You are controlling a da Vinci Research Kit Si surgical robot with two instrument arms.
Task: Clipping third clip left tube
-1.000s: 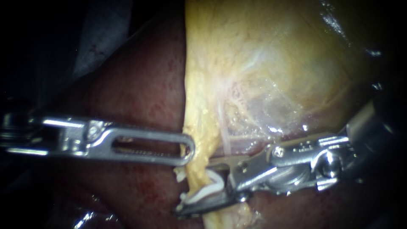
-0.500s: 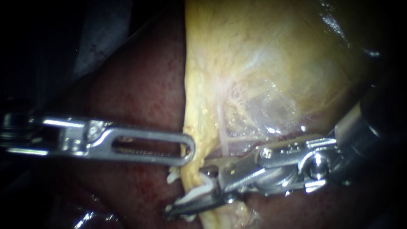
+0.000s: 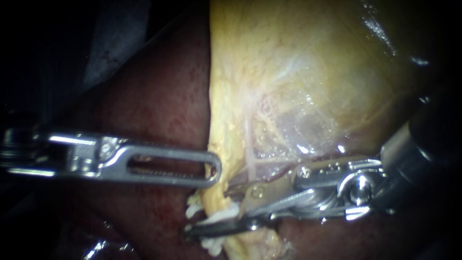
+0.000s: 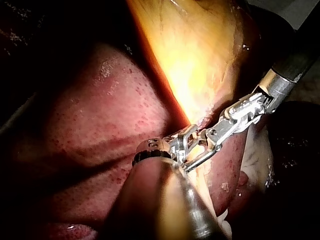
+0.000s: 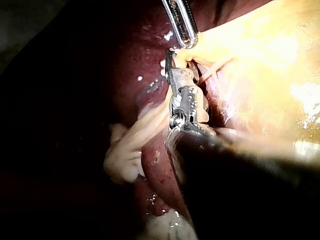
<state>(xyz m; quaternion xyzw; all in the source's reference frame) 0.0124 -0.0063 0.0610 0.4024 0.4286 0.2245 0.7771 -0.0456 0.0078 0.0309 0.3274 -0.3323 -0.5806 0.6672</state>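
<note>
The gallbladder (image 3: 298, 72) is yellowish, and its lower edge narrows into a yellow tube (image 3: 219, 197) running down. My left instrument (image 3: 215, 168) comes in level from the left. Its slotted jaws lie together on the gallbladder's edge just above the tube. My right instrument (image 3: 208, 222) comes in from the right and straddles the tube, its jaws pressed on a white clip (image 3: 220, 215). More white clip material (image 3: 193, 208) shows just beside it on the tube. In the right wrist view the right instrument (image 5: 171, 62) meets the tube just under the left instrument's slotted jaws (image 5: 182, 22).
Dark red liver (image 3: 159, 96) lies behind and below the tube. A thin pale strand (image 3: 250, 154) crosses filmy tissue above the right instrument's jaws. In the right wrist view pale loose tissue (image 5: 127, 150) hangs beside the liver. The view's left side is dark.
My right instrument has slid left across the tube, and its jaws have drawn closer together on the white clip. The left instrument has held still.
</note>
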